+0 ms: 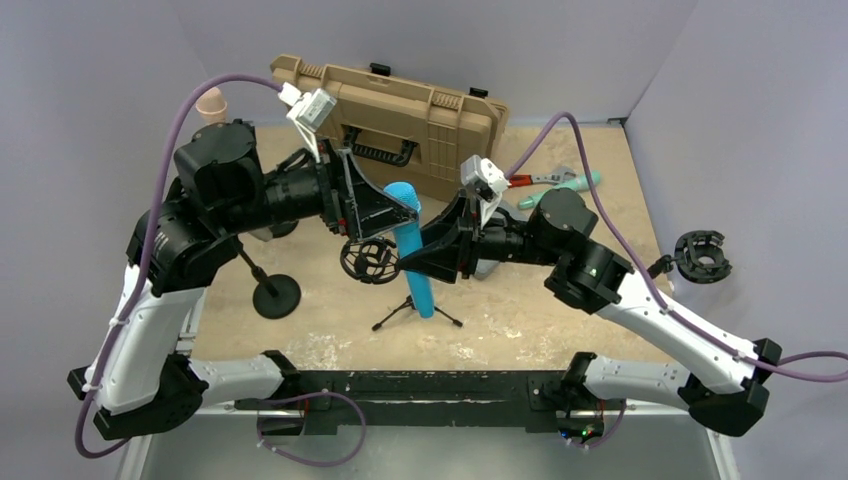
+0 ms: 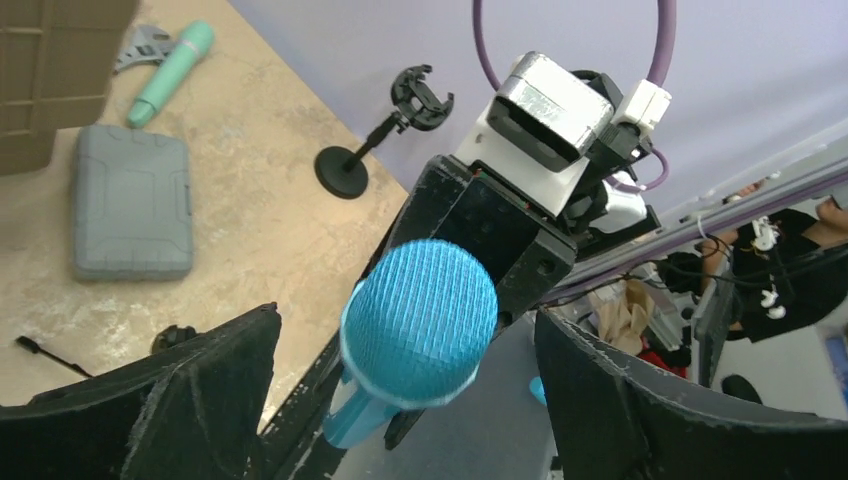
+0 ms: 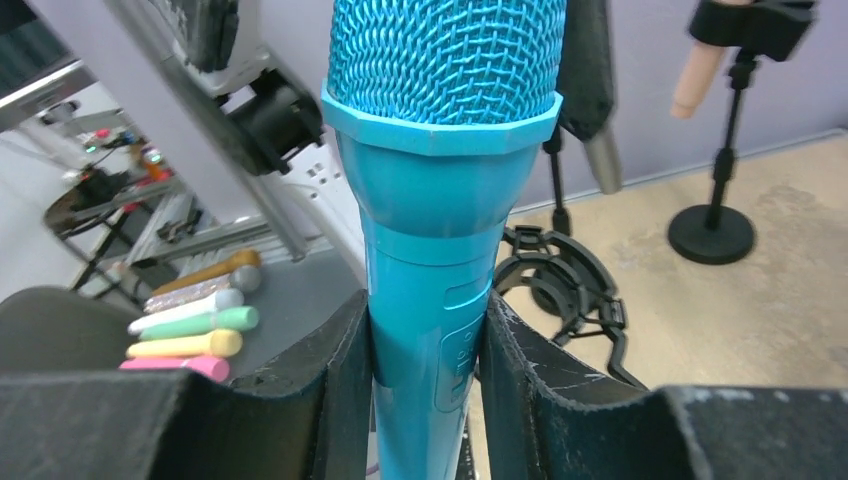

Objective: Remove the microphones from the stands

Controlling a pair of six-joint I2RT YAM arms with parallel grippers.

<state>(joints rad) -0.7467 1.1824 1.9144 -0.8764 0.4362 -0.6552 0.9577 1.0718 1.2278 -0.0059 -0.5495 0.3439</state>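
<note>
Sandy tabletop (image 1: 560, 300); tan case (image 1: 420, 110) lies at its far edge.

Left gripper (image 2: 420, 390) — jaws wide apart, flanking the mesh head on both sides without touching it, holding nothing.

Right gripper (image 3: 425, 350) — jaws closed on the shaft below the head collar, both fingers pressed against it.

Blue microphone (image 1: 412, 255): mid-tabletop, between the two grippers. Long axis near upright and slightly tilted, with the mesh head up and leaning toward the far side and the tail down by the tripod legs.

Stand (image 1: 390, 318): small tripod. Its black ring mount (image 1: 350, 258) is just left of the shaft. The shaft does not sit in it.
</note>
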